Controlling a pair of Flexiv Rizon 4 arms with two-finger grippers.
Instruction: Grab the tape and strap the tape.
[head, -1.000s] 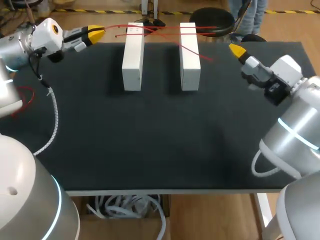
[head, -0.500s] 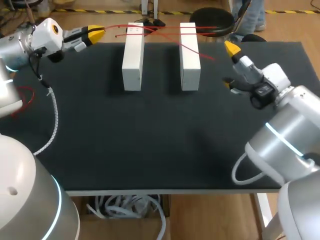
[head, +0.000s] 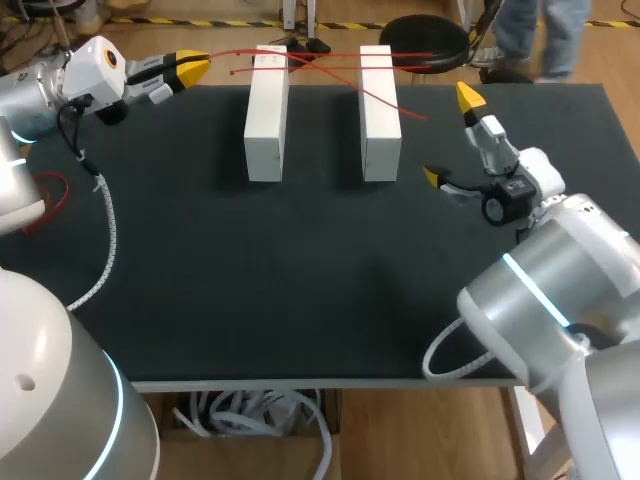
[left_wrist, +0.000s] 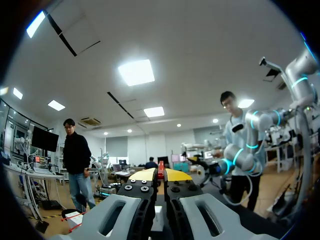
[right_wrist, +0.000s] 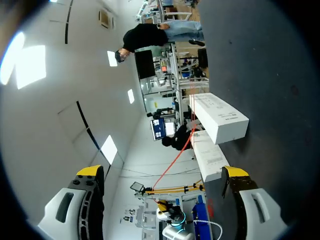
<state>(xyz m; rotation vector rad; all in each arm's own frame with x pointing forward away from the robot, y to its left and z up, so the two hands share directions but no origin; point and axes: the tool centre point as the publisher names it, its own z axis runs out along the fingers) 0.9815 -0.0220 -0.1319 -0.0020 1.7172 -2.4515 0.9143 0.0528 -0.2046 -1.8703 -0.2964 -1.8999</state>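
Two white blocks (head: 266, 110) (head: 380, 110) stand side by side at the back of the black table (head: 300, 290). Thin red tape (head: 330, 57) lies across their tops, one strand trailing down to the right of the right block. My left gripper (head: 192, 68) is at the back left corner, shut on the tape's left end; in the left wrist view the red tape (left_wrist: 160, 171) is pinched between its yellow tips (left_wrist: 142, 175). My right gripper (head: 450, 137) hangs wide open just right of the right block, near the loose strand. Ahead of it in the right wrist view (right_wrist: 162, 171) are both blocks (right_wrist: 220, 117) and the tape (right_wrist: 176, 162).
The wide front half of the table holds nothing but the bare dark mat. My right arm's bulky elbow (head: 560, 290) overhangs the front right part of the table.
My right arm has swung left toward the blocks and turned its wrist, so both open fingers now show. The left arm and the tape have stayed put.
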